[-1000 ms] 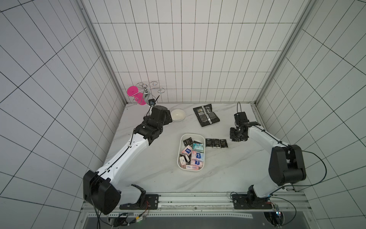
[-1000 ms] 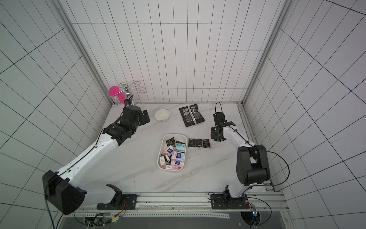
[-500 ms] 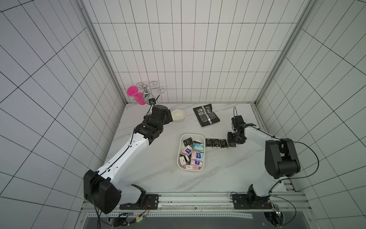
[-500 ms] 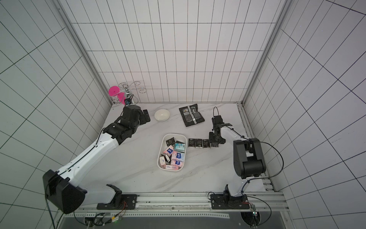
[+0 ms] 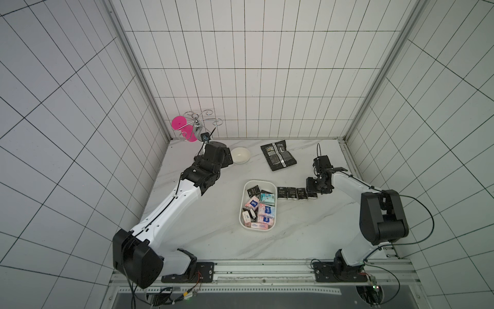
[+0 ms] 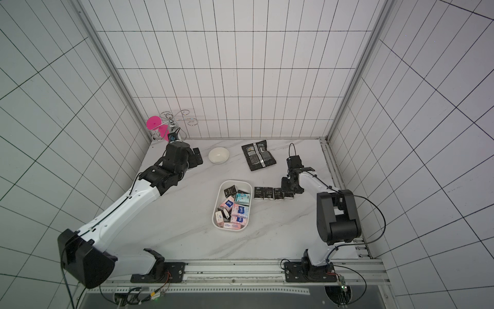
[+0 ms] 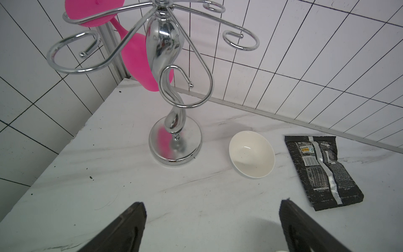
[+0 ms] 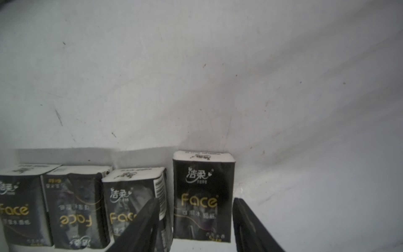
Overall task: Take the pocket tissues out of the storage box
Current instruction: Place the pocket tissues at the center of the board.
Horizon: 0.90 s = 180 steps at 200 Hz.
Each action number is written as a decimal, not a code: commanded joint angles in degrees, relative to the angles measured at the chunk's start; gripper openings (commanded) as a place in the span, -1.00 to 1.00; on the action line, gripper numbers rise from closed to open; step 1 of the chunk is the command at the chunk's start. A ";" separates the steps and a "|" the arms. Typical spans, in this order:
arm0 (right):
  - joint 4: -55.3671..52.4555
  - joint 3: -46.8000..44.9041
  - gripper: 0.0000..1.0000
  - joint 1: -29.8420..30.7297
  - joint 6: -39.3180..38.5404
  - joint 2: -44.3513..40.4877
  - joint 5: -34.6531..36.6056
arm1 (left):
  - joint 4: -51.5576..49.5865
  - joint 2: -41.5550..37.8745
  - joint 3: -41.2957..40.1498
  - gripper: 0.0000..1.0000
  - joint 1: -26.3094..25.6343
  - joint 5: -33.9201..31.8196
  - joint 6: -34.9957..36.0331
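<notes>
The white storage box (image 5: 241,211) (image 6: 214,211) sits mid-table and holds several pocket tissues (image 5: 260,211) (image 6: 235,211): pink-white, teal and black. To its right, black "Face" packets (image 5: 291,193) (image 6: 268,193) (image 8: 74,200) lie in a row on the table. My right gripper (image 5: 312,186) (image 6: 287,187) (image 8: 195,199) hangs low over the row's right end. It is open, its fingers astride the end packet (image 8: 204,192), which lies flat. My left gripper (image 5: 228,160) (image 6: 197,157) (image 7: 212,203) is open and empty at the back left.
A small white bowl (image 5: 240,156) (image 6: 218,155) (image 7: 251,153) stands just beyond the left gripper. A flat black foil pouch (image 5: 278,155) (image 6: 258,155) (image 7: 322,170) lies at the back. A chrome stand (image 5: 197,125) (image 7: 172,135) with a pink glass (image 5: 179,123) (image 7: 139,63) fills the back left corner.
My right gripper has moved left and down to the right end of the row of black packets, its jaws slightly wider. The left arm has not moved.
</notes>
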 commanded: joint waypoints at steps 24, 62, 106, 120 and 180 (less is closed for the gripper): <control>0.86 -1.97 0.18 -0.71 1.23 0.36 -2.03 | 0.72 -0.84 0.26 0.97 -0.55 -0.55 0.29; 3.00 -3.54 0.19 -2.22 2.61 -2.17 -0.98 | 0.75 -1.10 0.12 0.97 -0.55 -0.82 0.55; 4.06 -4.60 0.05 -5.32 2.86 -2.09 -3.95 | 0.79 -1.01 0.04 0.97 -0.55 -0.65 0.44; 4.88 -4.88 0.04 -5.35 2.86 -1.55 -5.15 | 0.81 -0.93 0.04 0.97 -0.57 -0.56 0.40; 5.00 -4.55 -0.08 -5.37 2.59 0.26 -5.40 | 0.95 -1.11 -0.23 0.97 -0.55 -0.90 0.74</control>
